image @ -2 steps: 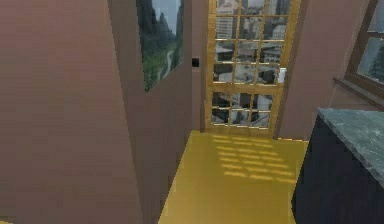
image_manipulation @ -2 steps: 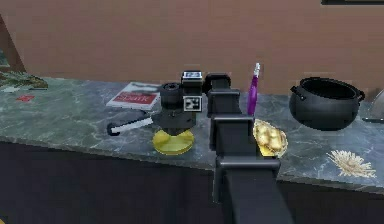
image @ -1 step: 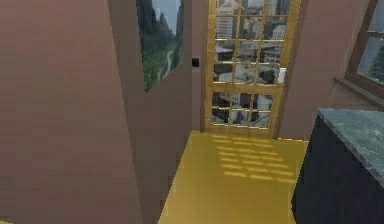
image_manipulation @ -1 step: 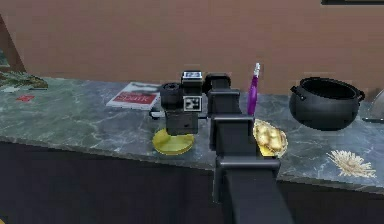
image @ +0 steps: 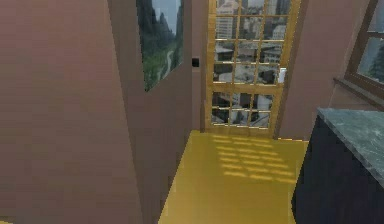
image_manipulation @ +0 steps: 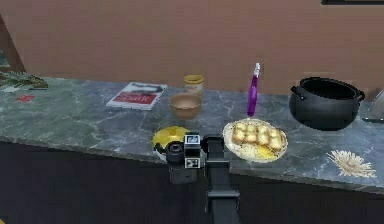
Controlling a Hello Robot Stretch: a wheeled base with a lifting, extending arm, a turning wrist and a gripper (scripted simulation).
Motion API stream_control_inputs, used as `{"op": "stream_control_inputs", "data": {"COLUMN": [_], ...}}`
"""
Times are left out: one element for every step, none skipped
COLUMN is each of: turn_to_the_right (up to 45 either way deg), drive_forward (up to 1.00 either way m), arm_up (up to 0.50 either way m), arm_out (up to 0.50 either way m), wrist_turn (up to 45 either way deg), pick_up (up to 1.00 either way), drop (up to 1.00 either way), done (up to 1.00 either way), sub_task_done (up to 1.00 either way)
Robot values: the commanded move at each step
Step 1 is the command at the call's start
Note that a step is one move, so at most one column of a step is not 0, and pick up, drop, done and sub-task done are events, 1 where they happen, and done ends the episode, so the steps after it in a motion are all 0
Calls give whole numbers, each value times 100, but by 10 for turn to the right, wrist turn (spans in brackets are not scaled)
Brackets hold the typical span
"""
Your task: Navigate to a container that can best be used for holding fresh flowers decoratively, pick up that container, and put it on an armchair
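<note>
- In the arm side view, the arm [image_manipulation: 222, 190] rose from the bottom edge to the front edge of a grey marbled counter [image_manipulation: 80, 115].
- The gripper [image_manipulation: 174, 150] sat at the counter's near edge, against a round yellow thing [image_manipulation: 168, 135] lying on the top. Whether it was over or touching that thing could not be told.
- How the fingers stood could not be told, nor whether they held anything.
- No item could be named with certainty as the flower container. The closest in shape was a slim purple upright thing [image_manipulation: 254, 90] with a pale top, standing toward the back of the counter, beyond a plate [image_manipulation: 232, 146] of pale yellow lumps and well apart from the gripper.
- A brown bowl [image_manipulation: 185, 106] stood just in front of a short yellowish jar [image_manipulation: 193, 83], left of the purple thing.
- A red-and-white book [image_manipulation: 136, 96] lay flat further left.
- A black pot [image_manipulation: 325, 103] stood at the right, with a pale straw-like bundle [image_manipulation: 350, 162] nearer the front edge.
- In the forward view, a yellow floor [image: 235, 175] ran to a yellow-framed glass door [image: 245, 65].
- A picture [image: 158, 40] hung on the brown wall at the left, and a dark cabinet with a marbled top [image: 350, 130] stood at the right.
</note>
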Motion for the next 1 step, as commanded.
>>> {"op": "stream_control_inputs", "data": {"turn_to_the_right": [0], "drive_forward": [0], "arm_up": [0], "arm_out": [0], "wrist_turn": [0], "pick_up": [100], "drop": [0], "done": [0], "sub_task_done": [0]}}
